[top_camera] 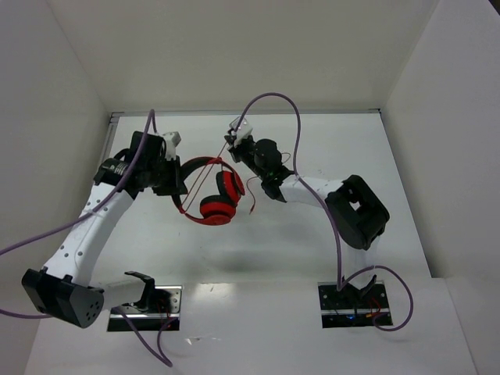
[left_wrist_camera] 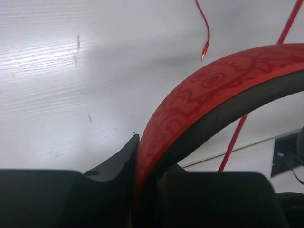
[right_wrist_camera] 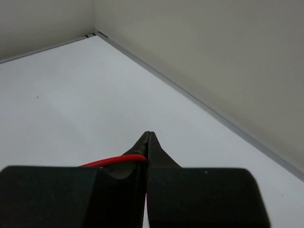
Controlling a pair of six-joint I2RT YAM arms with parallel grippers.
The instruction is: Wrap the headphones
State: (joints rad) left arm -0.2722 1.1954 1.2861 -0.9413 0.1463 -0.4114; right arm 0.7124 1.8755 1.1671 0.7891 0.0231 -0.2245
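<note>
The red headphones (top_camera: 219, 200) hang above the table at centre, ear cups low, with the black-red headband (top_camera: 191, 166) arching to the left. My left gripper (top_camera: 175, 179) is shut on the headband; in the left wrist view the patterned red band (left_wrist_camera: 216, 88) runs out from between my fingers (left_wrist_camera: 142, 159). My right gripper (top_camera: 234, 134) is raised at the back centre and shut on the thin red cable (top_camera: 209, 170), which runs taut down past the headphones. In the right wrist view the cable (right_wrist_camera: 116, 160) enters the closed gripper (right_wrist_camera: 148, 138) from the left. The cable's plug end (left_wrist_camera: 204, 50) hangs free.
White walls (top_camera: 437, 141) close in the table on the left, back and right. Thick purple robot cables (top_camera: 291, 117) loop over both arms. The arm base plates (top_camera: 351, 306) sit at the near edge. A loose stretch of red cable (top_camera: 252, 205) hangs right of the ear cups.
</note>
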